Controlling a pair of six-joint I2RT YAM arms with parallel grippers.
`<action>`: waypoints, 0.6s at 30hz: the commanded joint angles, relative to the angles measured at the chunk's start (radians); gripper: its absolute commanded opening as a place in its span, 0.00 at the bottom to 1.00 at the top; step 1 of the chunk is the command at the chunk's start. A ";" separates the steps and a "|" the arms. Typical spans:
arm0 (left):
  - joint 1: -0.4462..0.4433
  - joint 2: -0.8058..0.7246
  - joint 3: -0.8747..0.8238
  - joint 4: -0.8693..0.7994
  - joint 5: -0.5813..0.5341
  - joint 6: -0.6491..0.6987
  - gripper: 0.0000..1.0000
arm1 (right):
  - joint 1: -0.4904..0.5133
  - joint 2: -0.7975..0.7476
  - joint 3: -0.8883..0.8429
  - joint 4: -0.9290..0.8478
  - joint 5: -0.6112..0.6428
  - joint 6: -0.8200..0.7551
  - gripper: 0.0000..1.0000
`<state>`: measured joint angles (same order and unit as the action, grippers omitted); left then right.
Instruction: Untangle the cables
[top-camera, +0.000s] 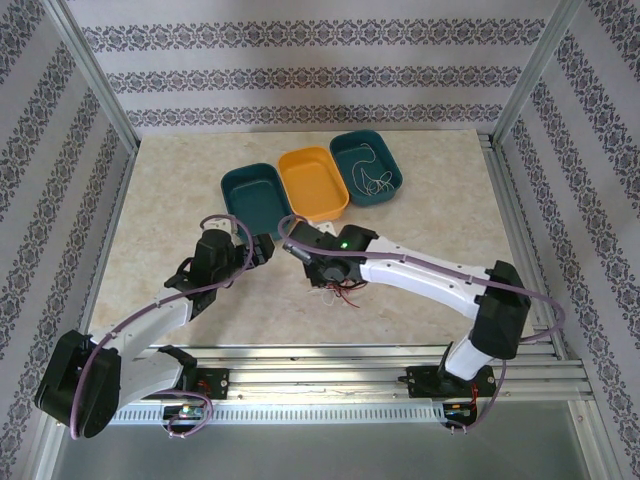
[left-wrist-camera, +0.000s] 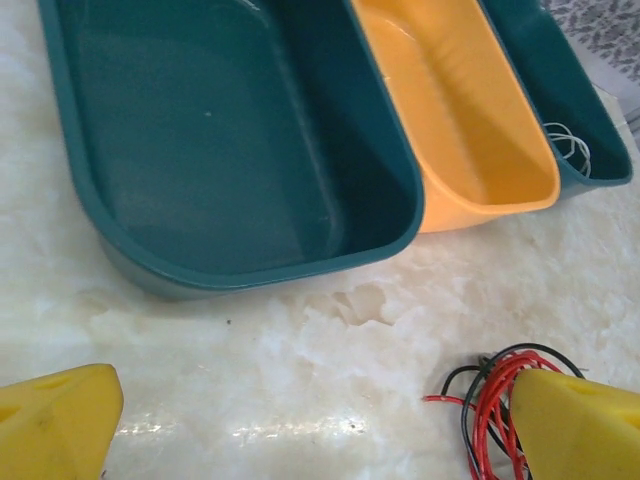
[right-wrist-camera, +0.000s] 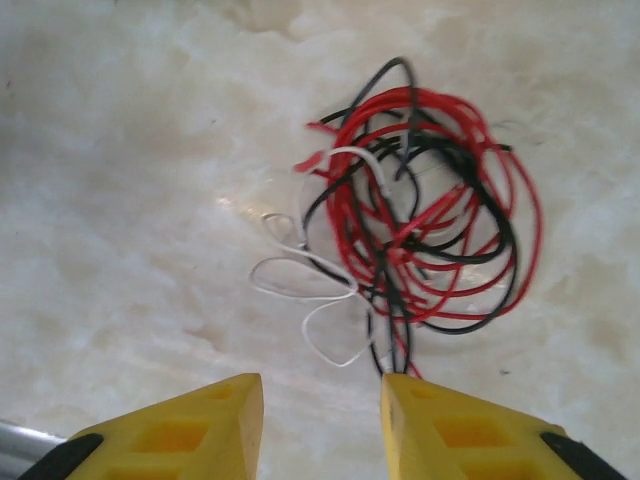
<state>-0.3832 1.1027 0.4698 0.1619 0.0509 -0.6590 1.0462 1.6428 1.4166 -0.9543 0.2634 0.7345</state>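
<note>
The cables (right-wrist-camera: 372, 240) lie in one small tangle of red, black and white wire on the marble table, with thin white loops spilling to the tangle's left. My right gripper (right-wrist-camera: 322, 390) hovers over the tangle's near edge, open, with bare table between its yellow fingers; a black and a red strand run under its right fingertip (right-wrist-camera: 400, 390). In the top view the tangle (top-camera: 338, 293) sits just below the right gripper (top-camera: 325, 275). My left gripper (left-wrist-camera: 318, 395) is wide open over bare table, and the cables (left-wrist-camera: 490, 385) lie by its right finger. It (top-camera: 262, 247) stands left of the tangle.
Three trays stand in a row behind the grippers: a teal tray (top-camera: 255, 195), an orange tray (top-camera: 312, 180) and a second teal tray (top-camera: 352, 150) holding a thin white wire (top-camera: 372, 180). The left gripper faces the first teal tray (left-wrist-camera: 230, 130) at close range.
</note>
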 joint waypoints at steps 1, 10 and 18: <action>0.017 0.009 -0.003 -0.024 0.005 -0.031 0.99 | 0.022 0.055 0.060 -0.030 -0.026 -0.015 0.34; 0.049 0.056 -0.019 0.001 0.009 -0.069 0.99 | 0.011 0.143 0.028 -0.030 0.003 -0.038 0.30; 0.074 0.114 -0.030 0.059 0.033 -0.107 0.99 | -0.014 0.205 0.023 -0.017 -0.018 -0.070 0.28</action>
<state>-0.3241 1.2022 0.4530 0.1699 0.0673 -0.7353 1.0531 1.8206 1.4528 -0.9577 0.2481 0.6811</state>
